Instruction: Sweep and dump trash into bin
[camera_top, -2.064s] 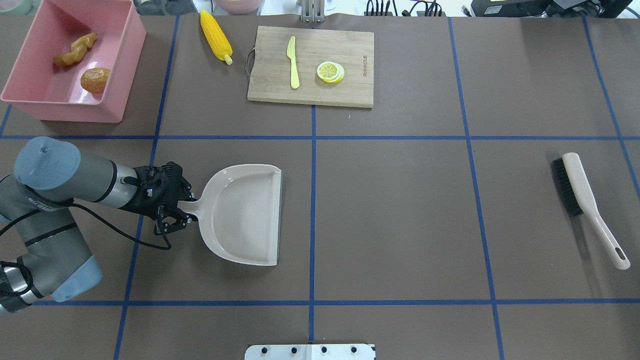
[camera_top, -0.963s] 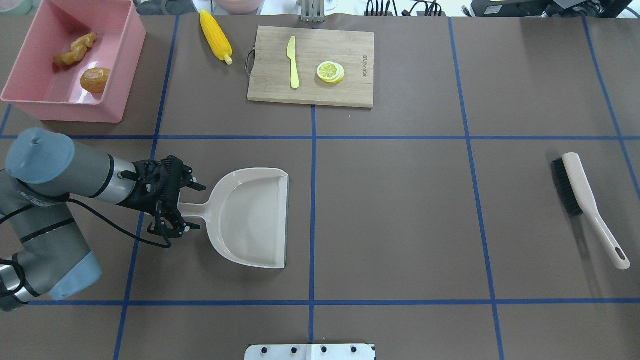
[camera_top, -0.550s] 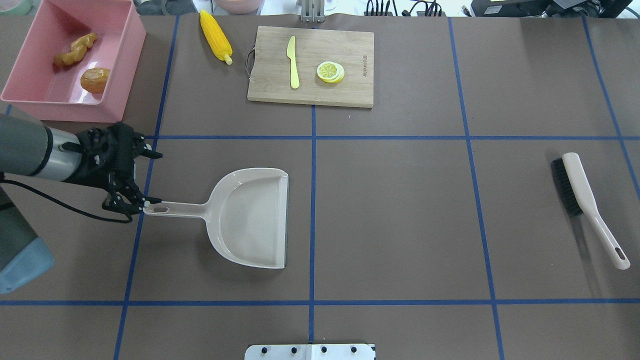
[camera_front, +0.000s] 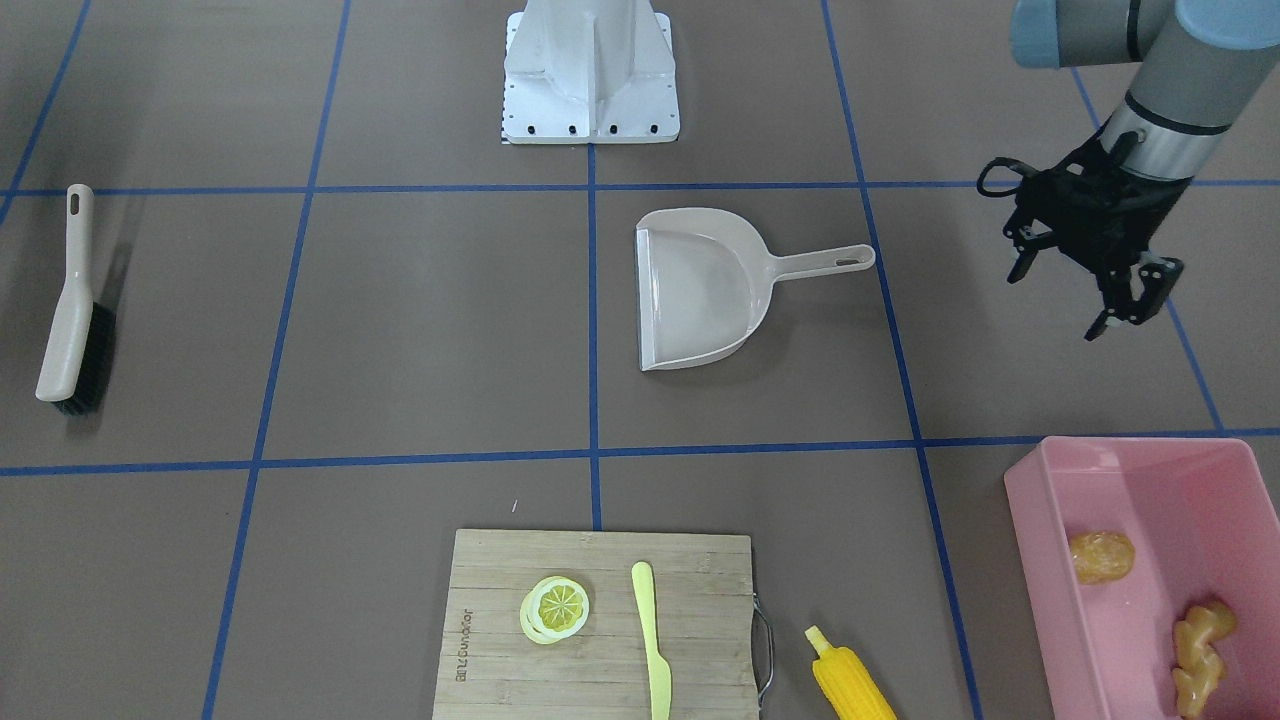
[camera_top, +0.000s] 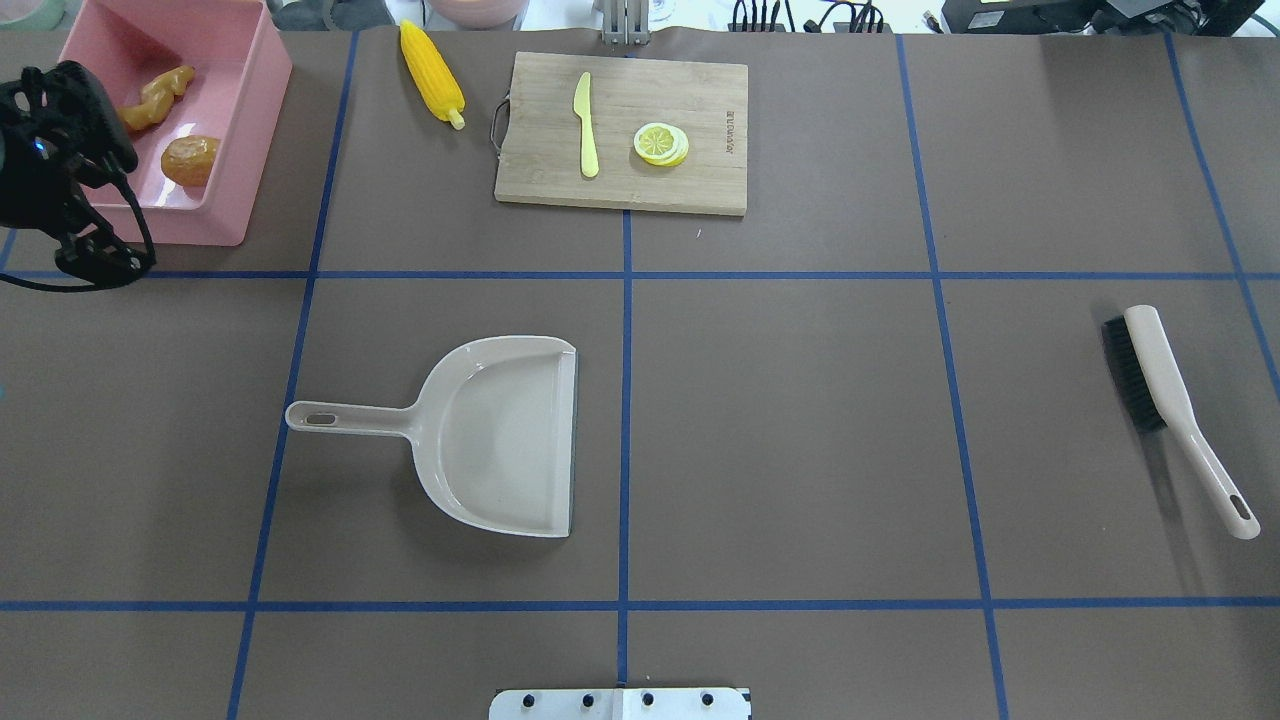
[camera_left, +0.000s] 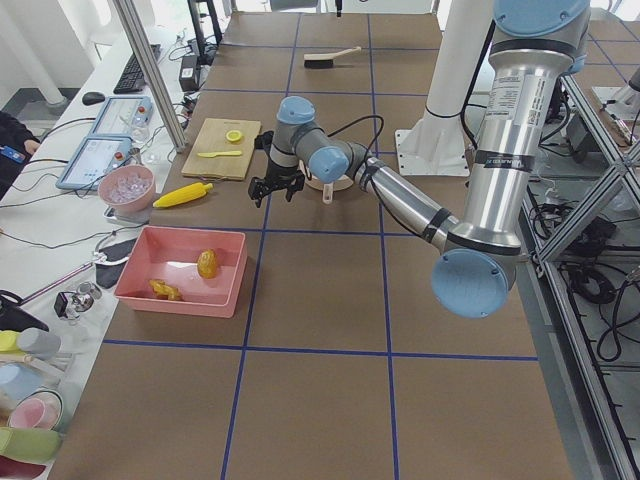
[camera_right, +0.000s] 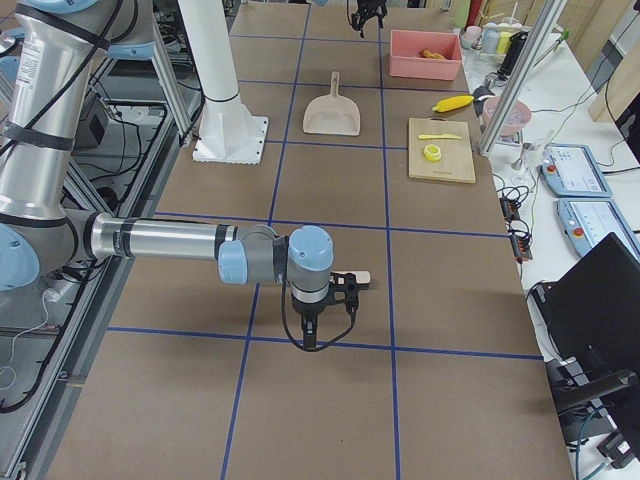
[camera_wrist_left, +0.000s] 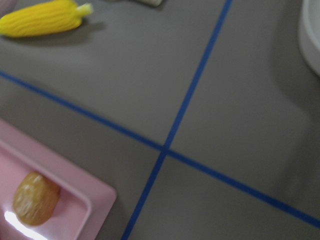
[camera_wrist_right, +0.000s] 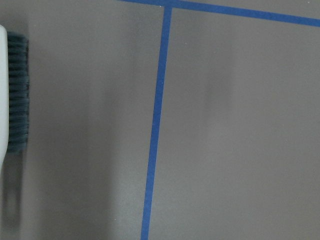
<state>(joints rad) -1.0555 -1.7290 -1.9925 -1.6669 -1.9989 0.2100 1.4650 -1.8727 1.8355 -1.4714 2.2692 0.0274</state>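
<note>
Dustpan: beige plastic handled dustpan (camera_top: 500, 440) lying flat on the brown worktop (camera_top: 800, 420).
Brush: beige black-bristled hand brush (camera_top: 1165, 390), well apart from it.
Board: wooden chopping board (camera_top: 700, 180) carrying pale yellow plastic knife (camera_top: 587, 125) beside yellow lemon slice (camera_top: 660, 143).

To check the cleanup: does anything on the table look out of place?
Yes. The long yellow plastic corn cob lies on the table beside the wooden cutting board, outside the pink rectangular plastic bin, where the orange-brown potato and tan ginger root already are. The beige dustpan lies empty.
</note>
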